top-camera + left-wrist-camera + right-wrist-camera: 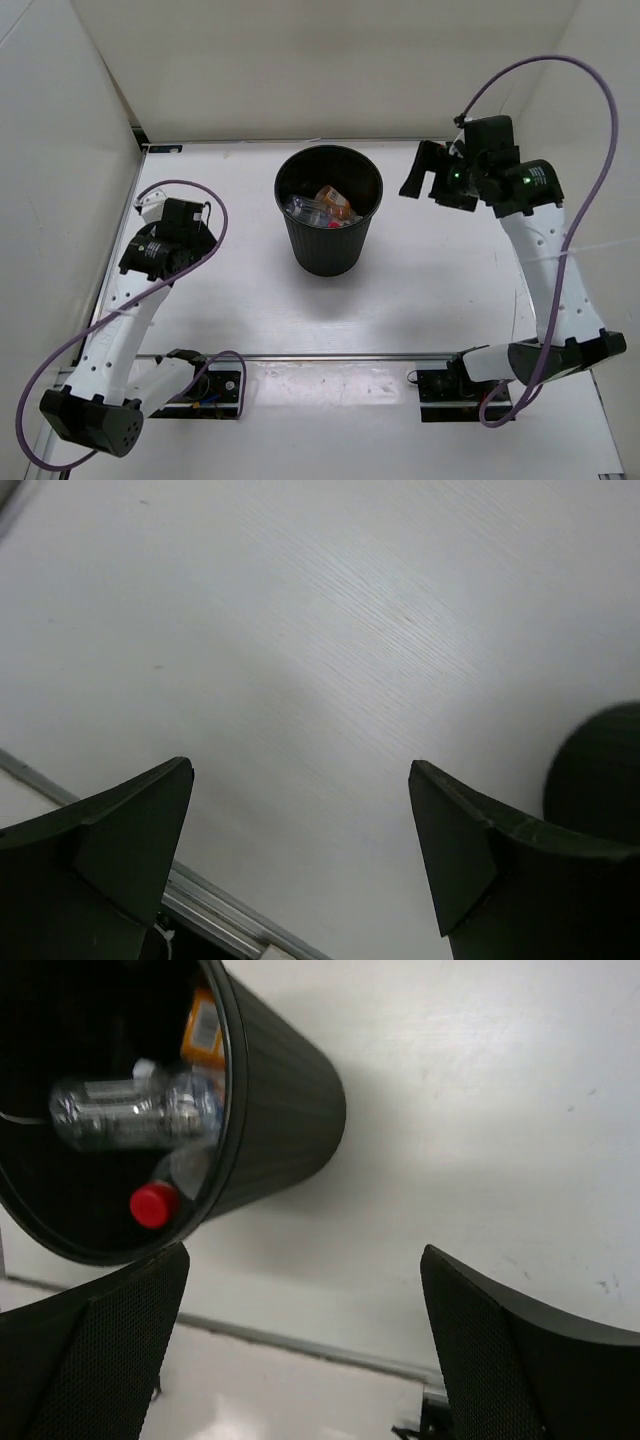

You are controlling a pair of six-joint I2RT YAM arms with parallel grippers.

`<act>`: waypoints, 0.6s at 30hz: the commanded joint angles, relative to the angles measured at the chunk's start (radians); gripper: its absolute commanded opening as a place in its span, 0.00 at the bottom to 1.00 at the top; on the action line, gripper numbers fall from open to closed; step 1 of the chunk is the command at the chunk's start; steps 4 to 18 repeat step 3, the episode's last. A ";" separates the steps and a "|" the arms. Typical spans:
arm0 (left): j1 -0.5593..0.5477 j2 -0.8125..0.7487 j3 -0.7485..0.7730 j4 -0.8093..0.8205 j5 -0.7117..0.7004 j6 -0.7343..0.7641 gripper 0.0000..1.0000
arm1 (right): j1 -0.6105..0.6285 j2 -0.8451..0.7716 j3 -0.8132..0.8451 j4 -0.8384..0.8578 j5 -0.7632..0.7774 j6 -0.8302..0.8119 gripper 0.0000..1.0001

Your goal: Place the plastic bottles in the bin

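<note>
The black bin [330, 246] stands upright at the middle of the table, with bottles inside it: an orange one [335, 203] and clear ones [303, 207]. In the right wrist view the bin [285, 1090] holds a clear bottle [130, 1112], a red cap [153, 1204] and an orange bottle [203, 1025]. My right gripper [418, 172] is open and empty, raised to the right of the bin; its jaws stand wide apart in its wrist view [305, 1260]. My left gripper [205, 222] is open and empty, left of the bin, over bare table in its wrist view [300, 770].
White walls enclose the table on the left, back and right. A metal rail [330, 355] runs along the near edge by the arm bases. A purple cable [560, 80] loops above the right arm. The bin's dark edge shows in the left wrist view [600, 755].
</note>
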 commanded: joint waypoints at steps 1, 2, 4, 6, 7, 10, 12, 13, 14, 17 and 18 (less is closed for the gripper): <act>0.008 -0.048 -0.027 0.002 -0.265 -0.059 1.00 | -0.014 -0.058 -0.052 0.022 -0.127 -0.035 1.00; 0.008 -0.072 -0.051 0.016 -0.382 -0.071 1.00 | -0.044 -0.059 -0.052 0.023 -0.142 -0.035 1.00; 0.008 -0.088 -0.070 0.035 -0.449 -0.101 1.00 | -0.058 -0.069 -0.037 0.023 -0.142 -0.035 1.00; 0.008 -0.088 -0.070 0.035 -0.449 -0.101 1.00 | -0.058 -0.069 -0.037 0.023 -0.142 -0.035 1.00; 0.008 -0.088 -0.070 0.035 -0.449 -0.101 1.00 | -0.058 -0.069 -0.037 0.023 -0.142 -0.035 1.00; 0.008 -0.088 -0.070 0.035 -0.449 -0.101 1.00 | -0.058 -0.069 -0.037 0.023 -0.142 -0.035 1.00; 0.008 -0.088 -0.070 0.035 -0.449 -0.101 1.00 | -0.058 -0.069 -0.037 0.023 -0.142 -0.035 1.00; 0.008 -0.088 -0.070 0.035 -0.449 -0.101 1.00 | -0.058 -0.069 -0.037 0.023 -0.142 -0.035 1.00; 0.008 -0.088 -0.070 0.035 -0.449 -0.101 1.00 | -0.058 -0.069 -0.037 0.023 -0.142 -0.035 1.00; 0.008 -0.088 -0.070 0.035 -0.449 -0.101 1.00 | -0.058 -0.069 -0.037 0.023 -0.142 -0.035 1.00; 0.008 -0.088 -0.070 0.035 -0.449 -0.101 1.00 | -0.058 -0.069 -0.037 0.023 -0.142 -0.035 1.00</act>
